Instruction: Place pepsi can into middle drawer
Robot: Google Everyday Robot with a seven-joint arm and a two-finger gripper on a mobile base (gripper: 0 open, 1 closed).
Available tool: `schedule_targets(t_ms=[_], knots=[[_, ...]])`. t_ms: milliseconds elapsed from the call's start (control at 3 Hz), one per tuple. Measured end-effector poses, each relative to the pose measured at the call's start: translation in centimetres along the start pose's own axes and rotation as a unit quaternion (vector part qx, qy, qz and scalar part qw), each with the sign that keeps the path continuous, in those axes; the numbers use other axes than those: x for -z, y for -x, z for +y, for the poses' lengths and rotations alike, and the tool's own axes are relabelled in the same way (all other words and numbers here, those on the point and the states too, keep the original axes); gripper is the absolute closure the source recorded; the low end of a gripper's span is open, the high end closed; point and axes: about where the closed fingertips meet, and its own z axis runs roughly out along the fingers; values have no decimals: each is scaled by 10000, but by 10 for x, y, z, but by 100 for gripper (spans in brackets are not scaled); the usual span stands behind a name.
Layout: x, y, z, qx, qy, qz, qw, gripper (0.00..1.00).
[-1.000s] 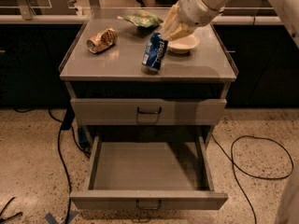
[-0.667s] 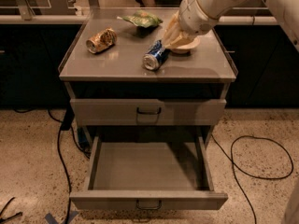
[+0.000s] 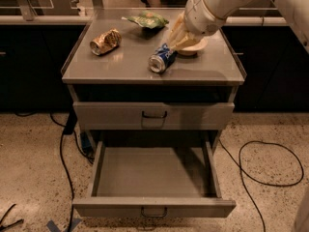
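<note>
Your can (image 3: 162, 60) has tipped over: a second ago it stood upright, and now it lies on its side on the cabinet top (image 3: 120, 67), just in front of the bowl (image 3: 194, 47). The gripper (image 3: 175, 40) is at the can's far end, and you cannot tell whether it has a hold. The open drawer (image 3: 154, 174) is empty, so expect to regrasp.

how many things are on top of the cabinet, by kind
cans: 2 (pepsi can, gold-bronze can)
bags: 1 (green bag)
bowls: 1 (bowl)
total: 4
The tool is at the pepsi can's far end, just in front of the bowl.
</note>
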Motion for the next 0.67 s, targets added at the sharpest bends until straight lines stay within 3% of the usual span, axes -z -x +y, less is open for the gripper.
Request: schedule_targets(t_ms=[667], knots=[[0,0,0,0,1,0,10000,14]])
